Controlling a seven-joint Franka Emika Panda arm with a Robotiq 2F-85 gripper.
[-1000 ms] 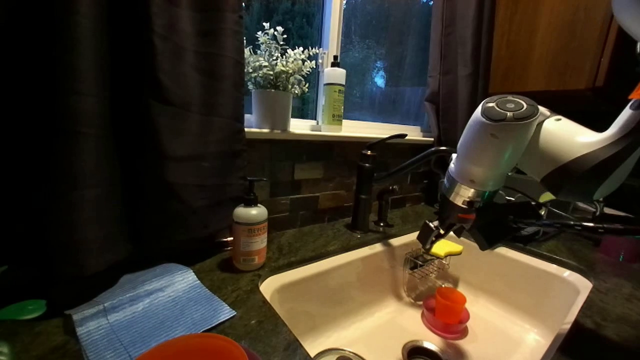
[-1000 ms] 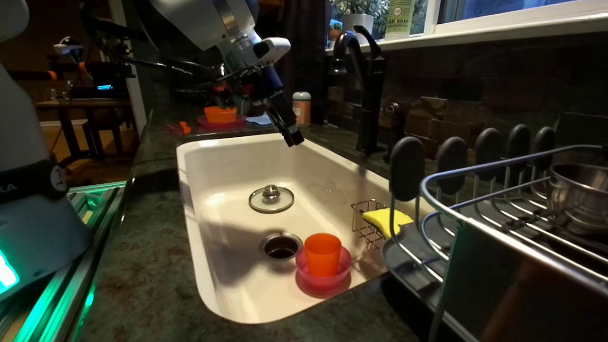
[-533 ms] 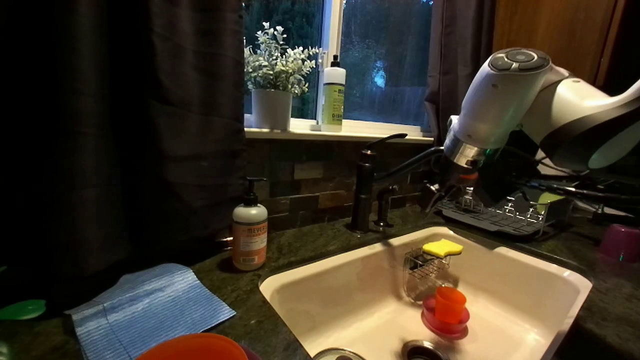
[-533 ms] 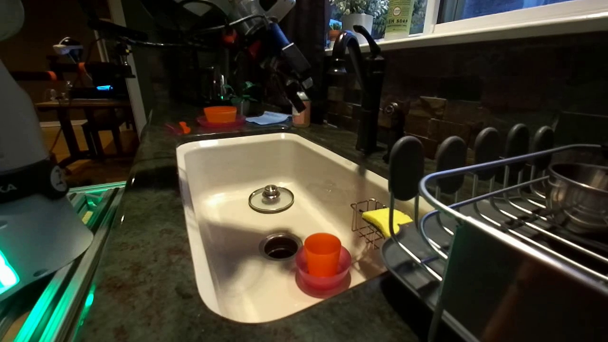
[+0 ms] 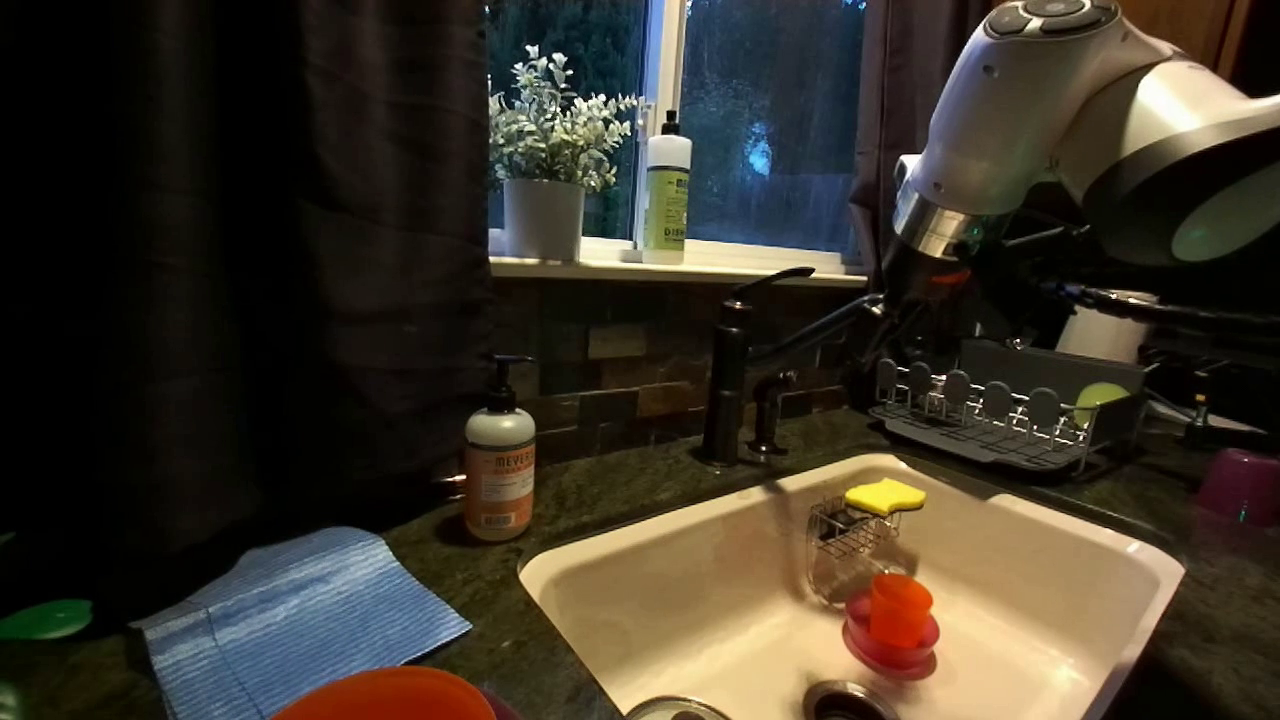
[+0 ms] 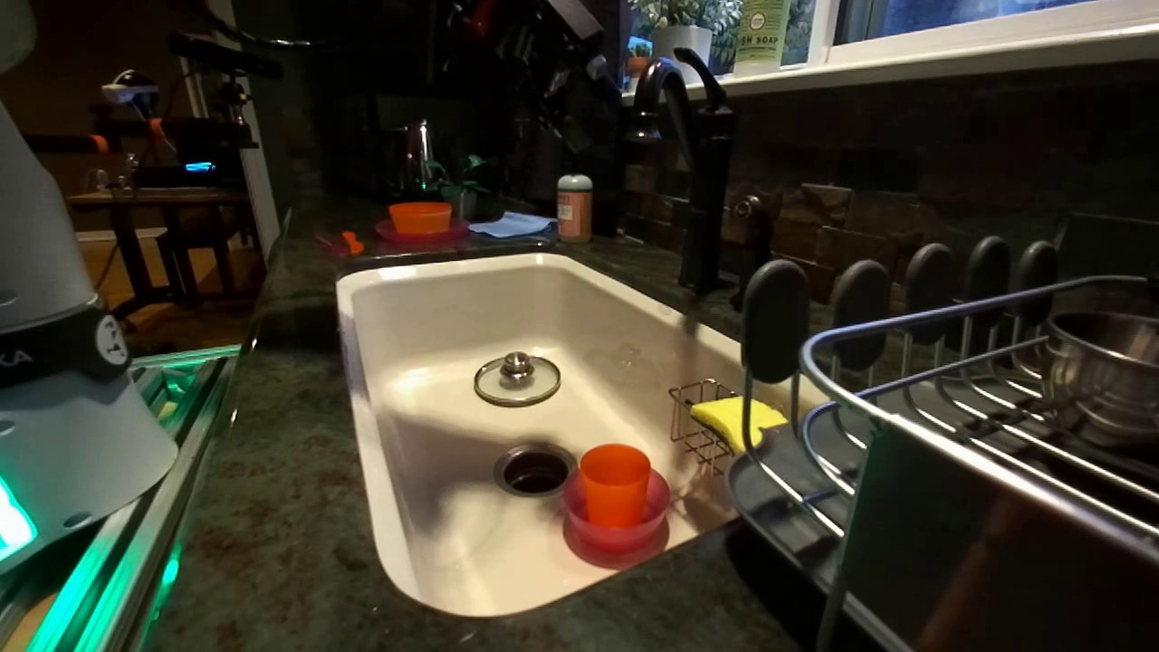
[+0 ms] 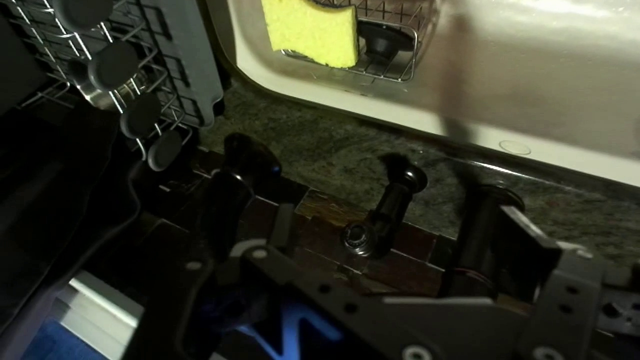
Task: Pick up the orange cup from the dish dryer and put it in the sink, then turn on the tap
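Low inside the rectangular cream-white sink (image 5: 690, 605), a small orange-red plastic cup (image 5: 900, 610) stood upright in a translucent pink bowl (image 6: 658, 509), well below the black metal hand (image 7: 395, 212), which had risen since a second earlier, jaws wide apart, unladen; rightward in both exterior views sat the grey wire dish rack (image 5: 975, 448).

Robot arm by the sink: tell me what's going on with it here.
A robot arm has its open pincer up near the tap, with nothing visibly gripped. The orange cup stands upright inside a pink bowl in the sink. The tap is not visibly running, so turning it on looks like the step that's left.
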